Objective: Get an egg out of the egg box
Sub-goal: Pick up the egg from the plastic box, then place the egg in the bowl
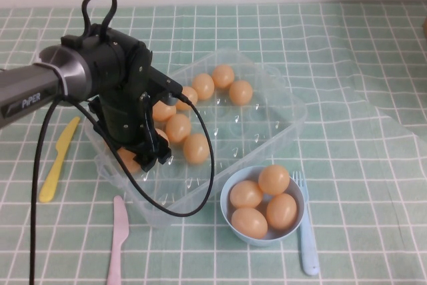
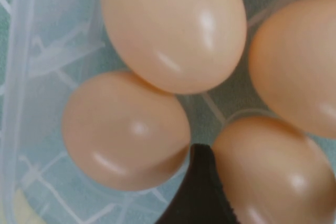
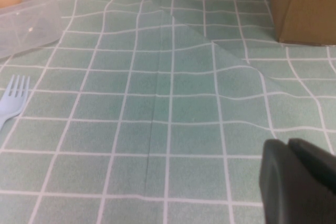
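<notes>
The clear plastic egg box [image 1: 263, 131] lies mid-table with several orange-tan eggs in its left half. My left gripper [image 1: 145, 155] is down inside the box at its near-left corner. In the left wrist view one black finger [image 2: 199, 187] lies against an egg [image 2: 273, 177], which still rests among other eggs beside the box wall [image 2: 21, 77]. The other finger is out of view. That egg is mostly hidden under the gripper in the high view [image 1: 127, 159]. My right gripper [image 3: 294, 150] is shut and empty above bare tablecloth, and is out of the high view.
A light-blue bowl [image 1: 228, 221] with several eggs stands in front of the box, with a blue fork [image 1: 303, 231] at its right. A yellow knife [image 1: 57, 158] and a pink knife [image 1: 117, 238] lie at the left. A cardboard box [image 3: 304, 3] stands near the right gripper.
</notes>
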